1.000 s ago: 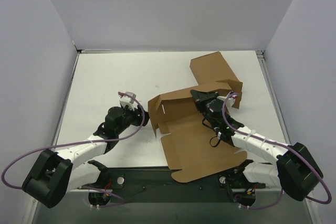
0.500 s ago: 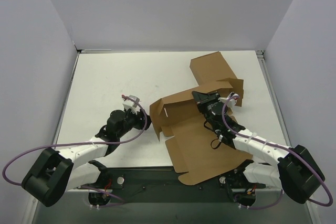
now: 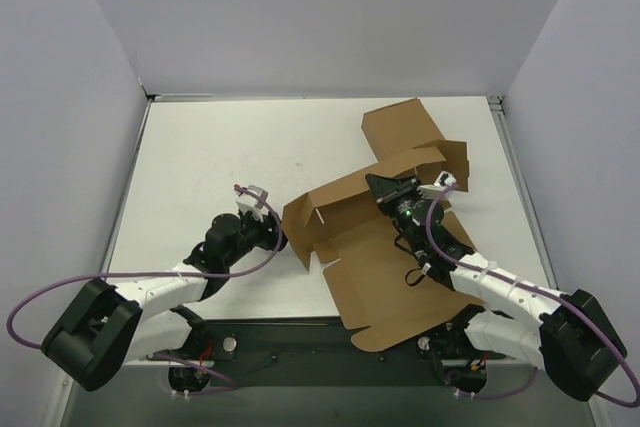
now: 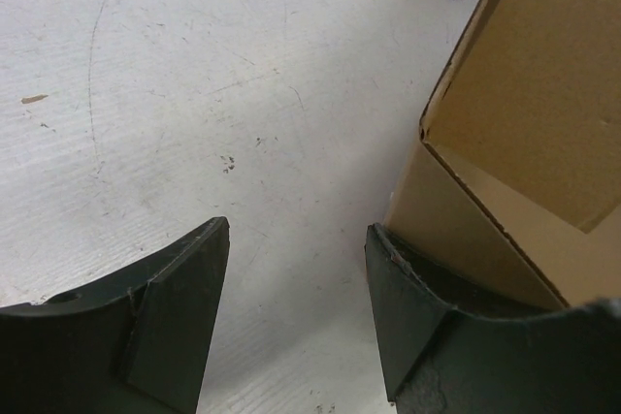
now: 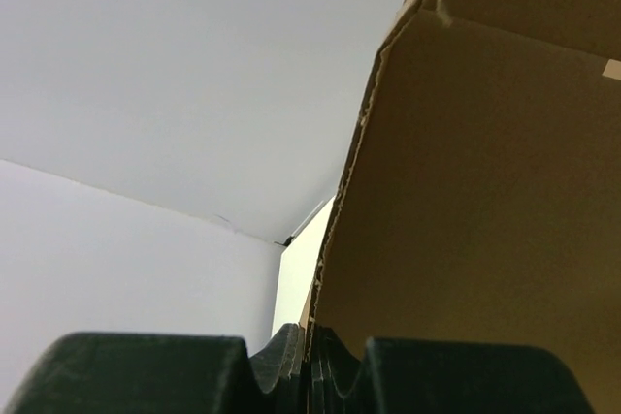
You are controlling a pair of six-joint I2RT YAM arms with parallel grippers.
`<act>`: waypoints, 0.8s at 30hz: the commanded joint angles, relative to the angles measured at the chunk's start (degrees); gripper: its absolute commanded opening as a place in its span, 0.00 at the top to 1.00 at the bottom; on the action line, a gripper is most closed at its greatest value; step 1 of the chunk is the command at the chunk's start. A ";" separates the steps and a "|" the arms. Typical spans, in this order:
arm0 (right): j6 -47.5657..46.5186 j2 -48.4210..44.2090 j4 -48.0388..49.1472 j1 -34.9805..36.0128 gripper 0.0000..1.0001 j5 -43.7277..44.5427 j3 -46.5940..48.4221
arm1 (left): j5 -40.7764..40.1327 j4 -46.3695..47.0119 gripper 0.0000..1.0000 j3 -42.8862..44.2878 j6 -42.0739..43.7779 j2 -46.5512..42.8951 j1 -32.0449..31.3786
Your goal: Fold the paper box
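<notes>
The paper box [image 3: 385, 267] is a brown cardboard cut-out lying half-raised on the right half of the table, with one large flap [image 3: 405, 130] reaching toward the back. My right gripper [image 3: 384, 187] is shut on the edge of a raised panel; in the right wrist view that panel [image 5: 485, 191] fills the right side, and the right gripper [image 5: 314, 348] pinches its torn edge. My left gripper [image 3: 278, 235] is open beside the box's left corner. In the left wrist view the left gripper [image 4: 297, 232] holds only bare table between its fingers, and its right finger [image 4: 412, 298] lies against the box's corner wall [image 4: 524, 123].
The white table [image 3: 220, 147] is closed in by white walls at the left, back and right. The arms' dark base plate [image 3: 290, 332] runs along the near edge, where the box's lowest flap [image 3: 400, 332] overhangs it. Purple cables loop beside both arm bases.
The right arm has turned the box slightly. The left gripper has moved right to the box's left corner and narrowed slightly.
</notes>
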 commanded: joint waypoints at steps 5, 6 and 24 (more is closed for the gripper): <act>-9.81 -3.45 -9.06 -0.27 1.00 -3.07 2.02 | 0.10 7.40 0.32 -0.48 0.36 0.62 -0.83; -10.08 -3.45 -9.42 -0.45 1.00 -3.25 2.11 | 0.28 8.19 0.32 -0.48 0.36 0.97 -0.83; -8.06 -2.22 -10.13 -2.03 1.00 -5.19 1.49 | -8.68 -21.24 0.30 12.08 8.00 -17.50 -4.85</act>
